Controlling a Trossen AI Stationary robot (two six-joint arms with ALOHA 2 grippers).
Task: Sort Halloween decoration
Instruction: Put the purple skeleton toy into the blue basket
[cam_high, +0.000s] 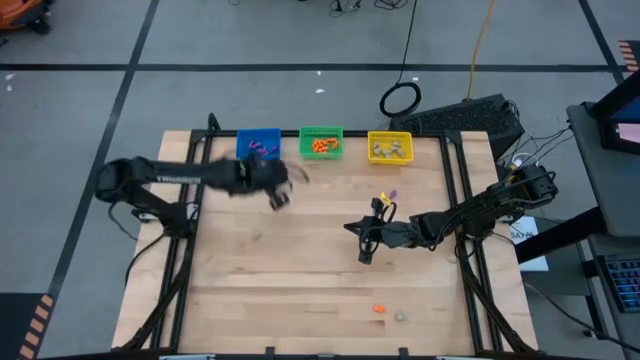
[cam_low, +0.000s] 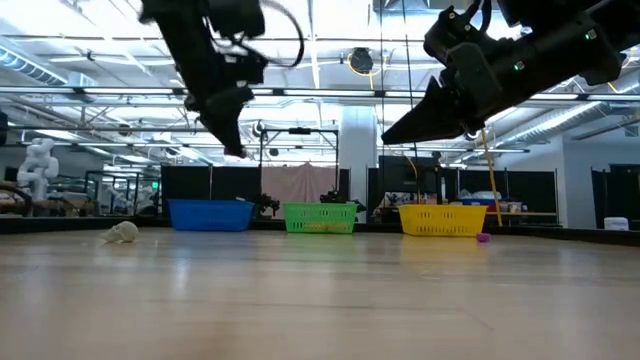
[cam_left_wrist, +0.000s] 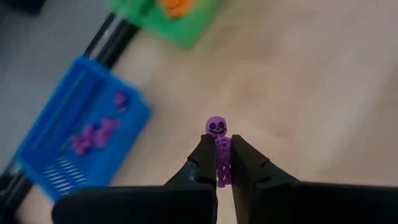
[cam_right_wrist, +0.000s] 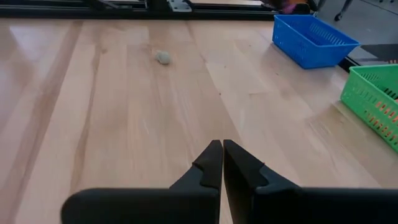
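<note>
From above, I see my left gripper (cam_high: 279, 197) over the wooden table (cam_high: 300, 270) just in front of the blue bin (cam_high: 258, 144); my right gripper (cam_high: 364, 250) waits mid-table. An orange trinket (cam_high: 379, 309) and a pale trinket (cam_high: 400, 316) lie near the front edge.

At table level, both arms hang above the surface, the green bin (cam_low: 320, 217) and yellow bin (cam_low: 441, 219) behind.

My left wrist camera shows the fingers clamped on a purple skeleton (cam_left_wrist: 218, 149).

My right wrist camera shows its fingers pressed together, holding nothing.
</note>
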